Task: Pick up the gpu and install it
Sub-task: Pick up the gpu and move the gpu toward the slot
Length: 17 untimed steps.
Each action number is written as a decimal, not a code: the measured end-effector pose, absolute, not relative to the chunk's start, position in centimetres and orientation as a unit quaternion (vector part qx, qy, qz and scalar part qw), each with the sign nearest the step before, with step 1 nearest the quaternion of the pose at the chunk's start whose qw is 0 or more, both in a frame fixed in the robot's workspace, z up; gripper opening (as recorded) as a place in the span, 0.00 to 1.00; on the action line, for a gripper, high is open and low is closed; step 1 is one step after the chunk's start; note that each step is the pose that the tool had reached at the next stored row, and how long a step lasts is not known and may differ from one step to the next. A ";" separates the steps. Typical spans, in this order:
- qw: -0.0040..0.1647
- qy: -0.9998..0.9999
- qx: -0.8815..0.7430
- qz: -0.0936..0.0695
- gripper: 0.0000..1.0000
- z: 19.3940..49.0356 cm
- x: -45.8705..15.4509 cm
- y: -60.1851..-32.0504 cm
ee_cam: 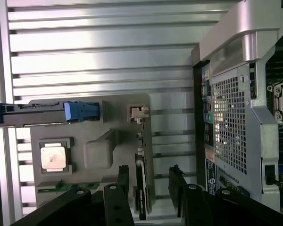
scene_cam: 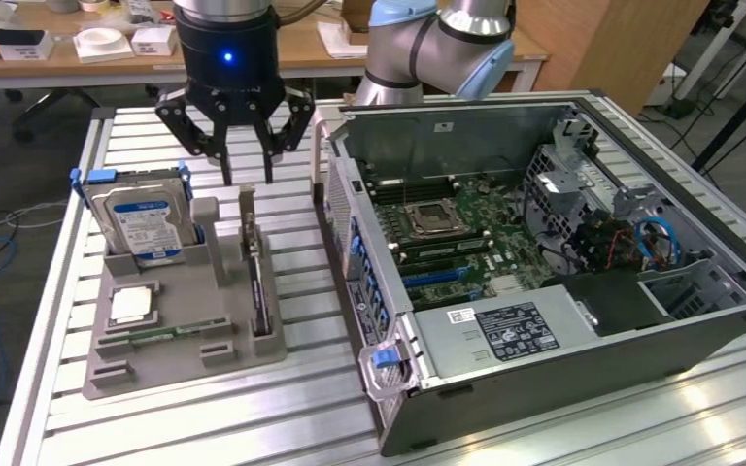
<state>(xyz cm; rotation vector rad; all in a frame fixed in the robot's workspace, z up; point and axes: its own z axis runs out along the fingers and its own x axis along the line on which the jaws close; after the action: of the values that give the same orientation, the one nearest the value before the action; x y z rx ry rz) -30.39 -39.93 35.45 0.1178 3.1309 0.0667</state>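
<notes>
The gripper [scene_cam: 248, 178] hangs with jaws spread wide, holding nothing, above one end of the gpu [scene_cam: 259, 291] — which stands on edge in a slot of the grey tray [scene_cam: 198, 354], just beside the open computer case [scene_cam: 542, 388].

Honestly, nothing was legible. The hard drive [scene_cam: 144, 218] had a blue-and-white label, and the power supply [scene_cam: 509, 332] wore a black sticker plus a small white one, but all the print was too tiny to read.
</notes>
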 end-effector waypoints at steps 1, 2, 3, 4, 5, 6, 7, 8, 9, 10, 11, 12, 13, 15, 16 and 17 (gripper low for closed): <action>0.004 0.999 0.038 0.021 0.47 35.4 -30.4 -39.9; 0.004 0.999 0.038 0.021 0.47 35.4 -30.4 -39.9; 0.004 0.999 0.038 0.021 0.47 35.4 -30.4 -39.9; 0.004 0.999 0.038 0.021 0.47 35.3 -30.4 -39.9; 0.004 0.999 0.038 0.021 0.47 35.3 -30.4 -39.9; 0.004 0.999 0.038 0.021 0.47 35.3 -30.4 -39.9; 0.004 0.999 0.038 0.021 0.47 35.2 -30.4 -39.9; 0.004 0.999 0.038 0.021 0.47 35.2 -30.4 -39.9; 0.004 0.999 0.038 0.021 0.47 35.2 -30.4 -39.9; 0.004 0.999 0.038 0.021 0.47 35.1 -30.4 -39.9; 0.004 0.999 0.038 0.021 0.47 35.1 -30.4 -39.9; 0.004 0.999 0.038 0.021 0.47 35.1 -30.4 -39.9; 0.004 0.999 0.038 0.021 0.47 35.0 -30.4 -39.9; 0.004 0.999 0.038 0.021 0.47 35.0 -30.4 -39.9; 0.004 0.999 0.038 0.021 0.47 34.9 -30.4 -39.9; 0.004 0.999 0.038 0.021 0.47 34.9 -30.4 -39.9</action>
<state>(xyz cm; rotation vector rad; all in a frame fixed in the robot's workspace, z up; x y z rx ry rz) -30.39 -39.93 34.91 0.1178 3.1308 0.0667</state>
